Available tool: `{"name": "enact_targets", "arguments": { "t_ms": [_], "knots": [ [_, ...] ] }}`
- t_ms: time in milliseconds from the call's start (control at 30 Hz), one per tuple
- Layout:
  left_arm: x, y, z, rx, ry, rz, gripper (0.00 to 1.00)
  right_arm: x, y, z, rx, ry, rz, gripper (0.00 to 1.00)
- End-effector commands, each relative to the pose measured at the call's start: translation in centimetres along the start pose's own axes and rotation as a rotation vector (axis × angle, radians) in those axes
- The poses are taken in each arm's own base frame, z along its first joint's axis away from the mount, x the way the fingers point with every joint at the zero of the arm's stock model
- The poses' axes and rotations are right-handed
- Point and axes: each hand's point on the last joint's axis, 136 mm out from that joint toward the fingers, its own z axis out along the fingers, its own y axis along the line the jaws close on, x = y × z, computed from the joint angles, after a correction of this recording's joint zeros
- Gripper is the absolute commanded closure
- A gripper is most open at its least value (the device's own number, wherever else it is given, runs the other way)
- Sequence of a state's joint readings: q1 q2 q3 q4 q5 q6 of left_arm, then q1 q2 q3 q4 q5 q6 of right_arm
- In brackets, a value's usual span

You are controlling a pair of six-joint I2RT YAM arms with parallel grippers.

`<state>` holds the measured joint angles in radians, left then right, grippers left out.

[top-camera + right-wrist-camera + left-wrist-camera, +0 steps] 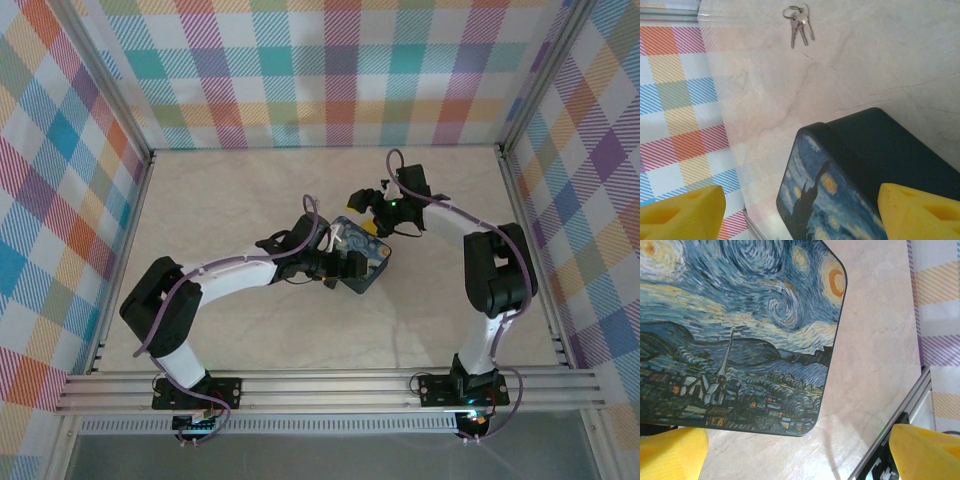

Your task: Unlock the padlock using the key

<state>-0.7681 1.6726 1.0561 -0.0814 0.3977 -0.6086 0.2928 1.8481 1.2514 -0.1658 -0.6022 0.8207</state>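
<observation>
The table carries a tin at its centre. The left gripper hangs over the tin lid, jaws wide, holding nothing. The right gripper stands at a tin corner, jaws also wide and empty. 3 keys on 1 ring lie flat by the table's edge rail, straight ahead of the right gripper and well apart from it, blades pointing back toward it. Judgement: the right arm is nearer.
</observation>
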Motion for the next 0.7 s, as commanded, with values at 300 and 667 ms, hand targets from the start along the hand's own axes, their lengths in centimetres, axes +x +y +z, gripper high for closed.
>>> {"name": "enact_targets", "arguments": {
  "t_ms": [300, 667],
  "knots": [
    [-6.3, 3.0, -8.4, -0.275, -0.166, 0.095, 0.07, 3.1, -3.2, -10.3, 0.191, -0.103, -0.059, 0.24],
    [-11.5, 8.5, -2.7, -0.312, -0.131, 0.053, 0.18, 9.6, -6.5, -8.5, 0.181, -0.056, 0.014, 0.41]
  ]
}}
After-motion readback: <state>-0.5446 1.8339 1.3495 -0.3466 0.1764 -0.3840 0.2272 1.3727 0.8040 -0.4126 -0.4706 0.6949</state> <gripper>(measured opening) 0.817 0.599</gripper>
